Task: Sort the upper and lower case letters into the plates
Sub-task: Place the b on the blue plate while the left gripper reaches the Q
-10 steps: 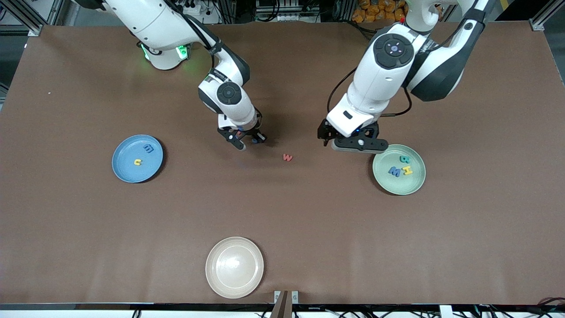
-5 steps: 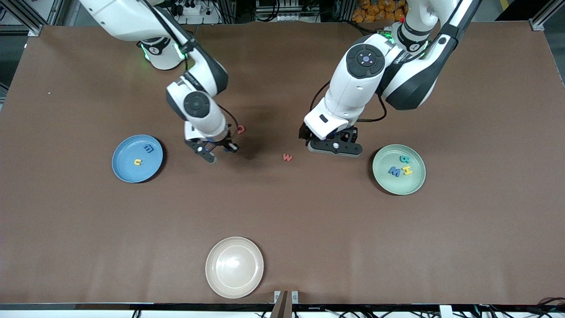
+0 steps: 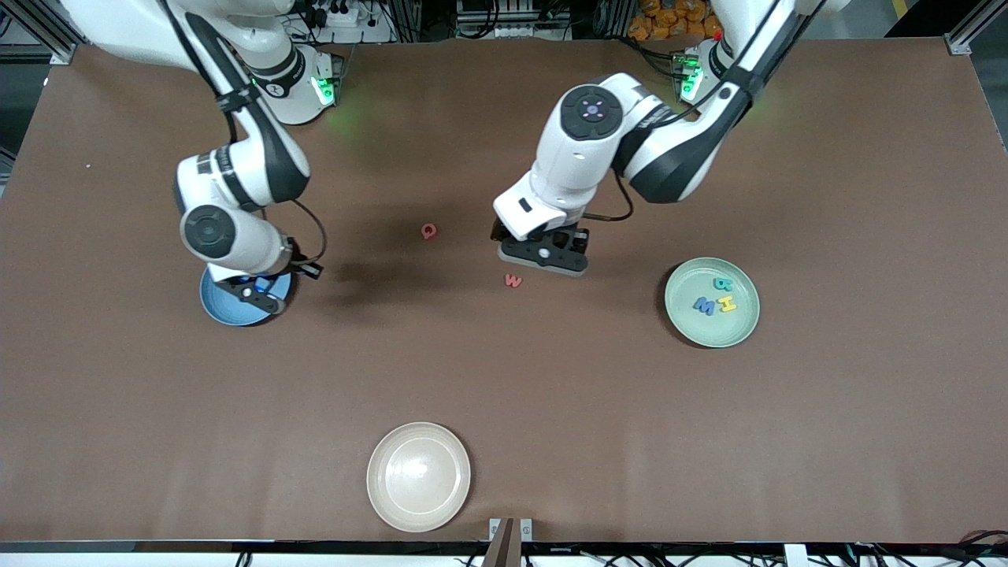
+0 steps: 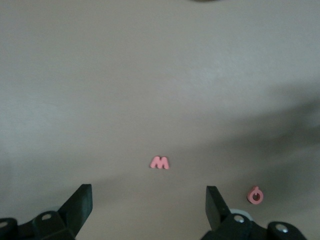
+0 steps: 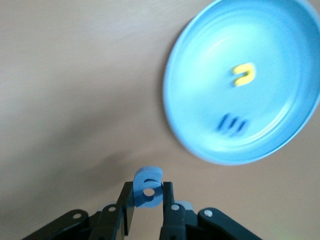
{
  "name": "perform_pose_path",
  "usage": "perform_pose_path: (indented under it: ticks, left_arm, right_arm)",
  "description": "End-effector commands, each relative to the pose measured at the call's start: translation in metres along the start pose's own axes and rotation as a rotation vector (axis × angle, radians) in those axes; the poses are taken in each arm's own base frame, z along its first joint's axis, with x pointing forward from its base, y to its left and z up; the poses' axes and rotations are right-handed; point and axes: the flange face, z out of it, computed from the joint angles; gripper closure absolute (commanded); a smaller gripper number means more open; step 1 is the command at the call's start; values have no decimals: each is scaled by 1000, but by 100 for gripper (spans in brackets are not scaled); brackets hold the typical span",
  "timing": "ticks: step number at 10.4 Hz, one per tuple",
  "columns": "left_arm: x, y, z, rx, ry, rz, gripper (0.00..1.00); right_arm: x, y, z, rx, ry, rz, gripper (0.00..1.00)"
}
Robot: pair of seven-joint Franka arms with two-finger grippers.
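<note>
Blue letter (image 5: pixel 148 188) pinched in right hand (image 5: pixel 148 202), beside sky-blue plate (image 5: pixel 200 145)

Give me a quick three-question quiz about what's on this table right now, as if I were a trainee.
1. True or false: the right end effector is shut on a blue letter.
2. How many letters lie in the green plate?
3. Which lies nearer the front camera: the red w or the red round letter?

Key
1. True; it is up beside the blue plate.
2. Three: a teal one, a blue one and a yellow one.
3. The red w, just by the open left end effector.
</note>
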Motion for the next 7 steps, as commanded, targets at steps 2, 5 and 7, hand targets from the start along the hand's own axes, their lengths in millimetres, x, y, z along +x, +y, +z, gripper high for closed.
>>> perform_pose_path:
  ticks: [2,5,7]
  left_arm:
    - [-25,66,54,29,11,-7,0]
    - [-60,129,105,45,-10,18,0]
    - [-85,159,137,69,-13,18,0]
  right_arm:
    - [37,81,22,35,24,-117,100]
    - [49,94,34,44,40,-136,88]
    - [51,101,38,42,24,-123,1]
